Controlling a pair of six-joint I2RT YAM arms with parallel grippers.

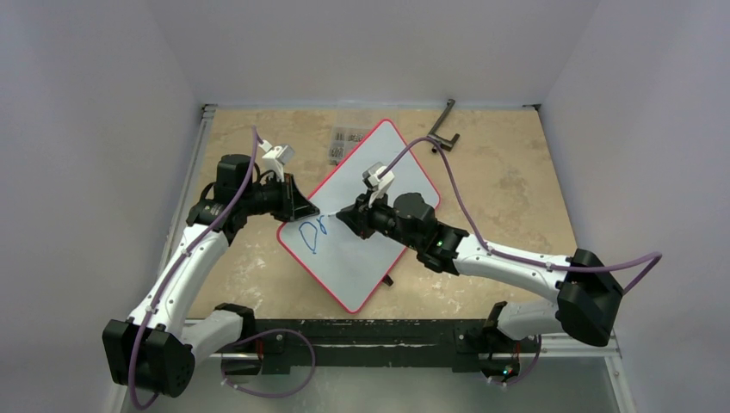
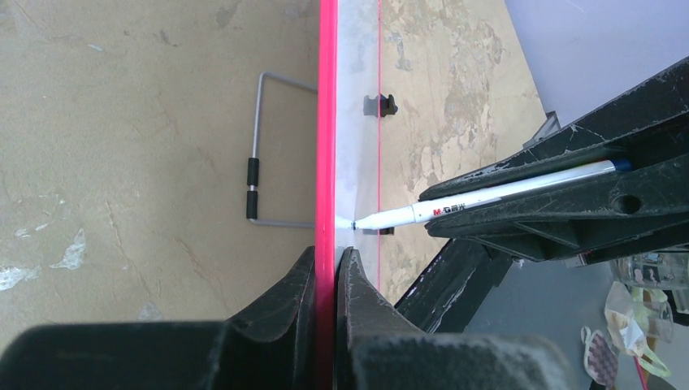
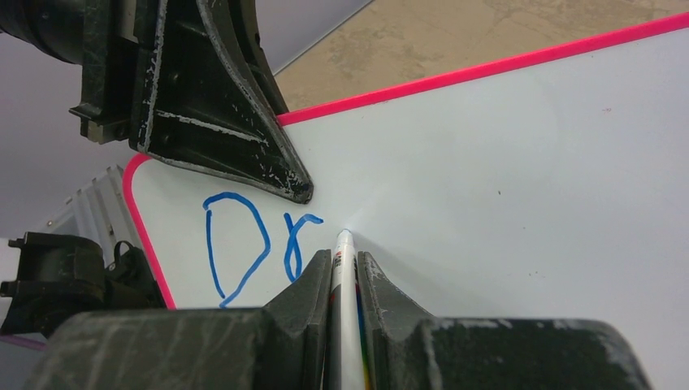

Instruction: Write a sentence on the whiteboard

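Right wrist: blue "Dr" lettering [image 3: 266, 240] on whiteboard [image 3: 504, 187].
Right gripper [image 3: 344, 256] pinches marker [image 2: 455, 207], tip seemingly touching; left gripper [image 2: 329, 256] clamps the whiteboard's edge.

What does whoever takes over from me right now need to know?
Left claw: shut on the red rim of the whiteboard, close to the writing.
Right claw: shut on the marker, whose tip is at the board just right of the "r".
Done: the blue lettering reads only "Dr".
Left: the rest of the sentence, probably best written without releasing either grip.
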